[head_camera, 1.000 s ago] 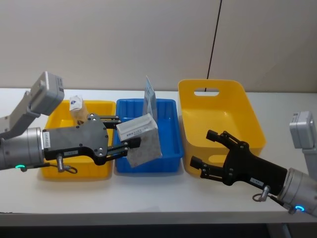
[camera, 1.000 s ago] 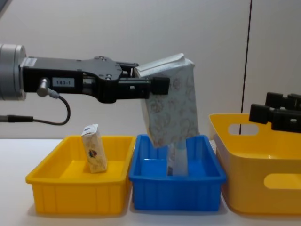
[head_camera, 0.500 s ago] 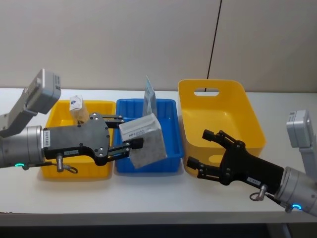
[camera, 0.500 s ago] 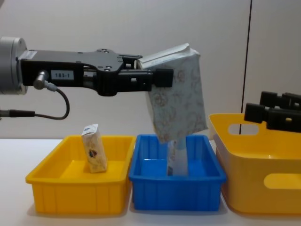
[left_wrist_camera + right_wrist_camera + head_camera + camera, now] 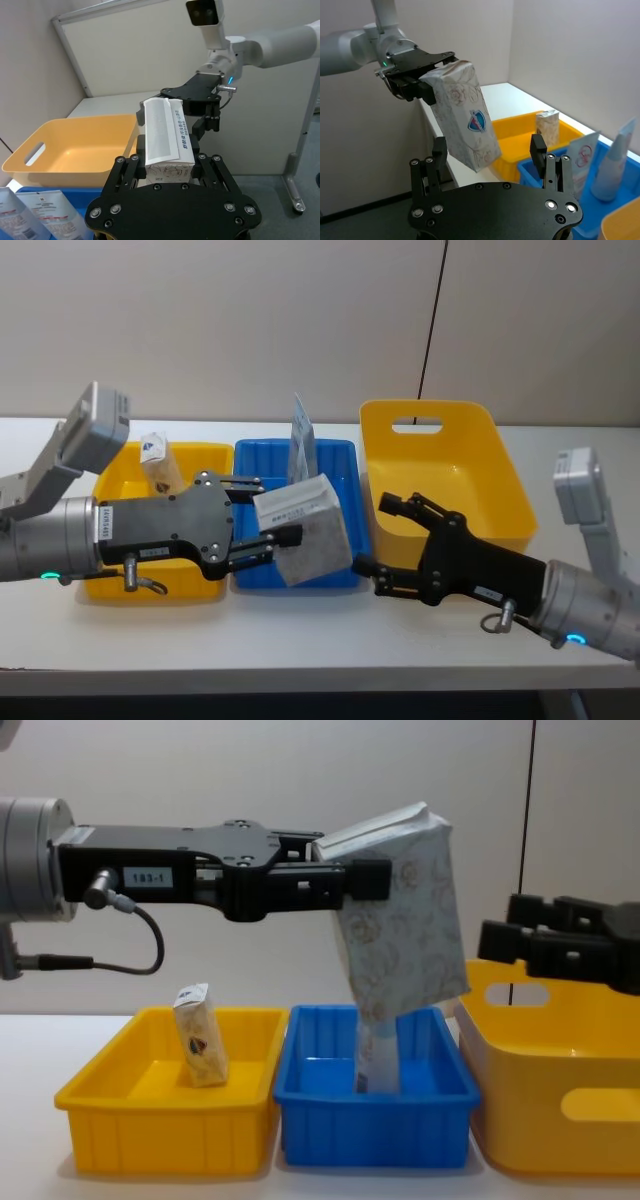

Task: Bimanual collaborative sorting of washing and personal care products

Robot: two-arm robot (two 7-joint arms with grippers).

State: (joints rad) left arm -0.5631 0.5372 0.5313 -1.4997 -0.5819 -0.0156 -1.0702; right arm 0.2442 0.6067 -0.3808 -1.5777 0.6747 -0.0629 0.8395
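**Pack held out mid-air, looks like a L-to-R handover**

The cream pack (image 5: 305,525) hangs in the air above the front part of the blue tray (image 5: 262,446), tilted, touching nothing below it. The left gripper (image 5: 275,508) has its jaws shut on the pack's upper end only. The lower body is therefore free, probably so the other arm has somewhere to grip. The right gripper (image 5: 375,533) sits just beside the pack, apart from it, jaws spread wide and holding nothing. It points at the pack from in front of the yellow basket (image 5: 440,465). Judged from that, the step in hand is a pass between arms, with the take not yet made.

Already sorted, by the look of it: a small pack (image 5: 200,1035) stands in the yellow tray (image 5: 160,1130), and the tubes (image 5: 302,435) stand in the blue tray. Both trays and the basket sit in a row on the desk (image 5: 300,630).

View differences:
- The chest view gives height: the pack is well above the trays and the two grippers are at abt the same level.
- The head view gives the gap btwn pack and right gripper.
- The right wrist view shows a dark logo on the pack's face, and the pack lined up btwn the open jaws but farther off.
- The left wrist view shows the printed top end clamped, w/ the right gripper directly beyond.
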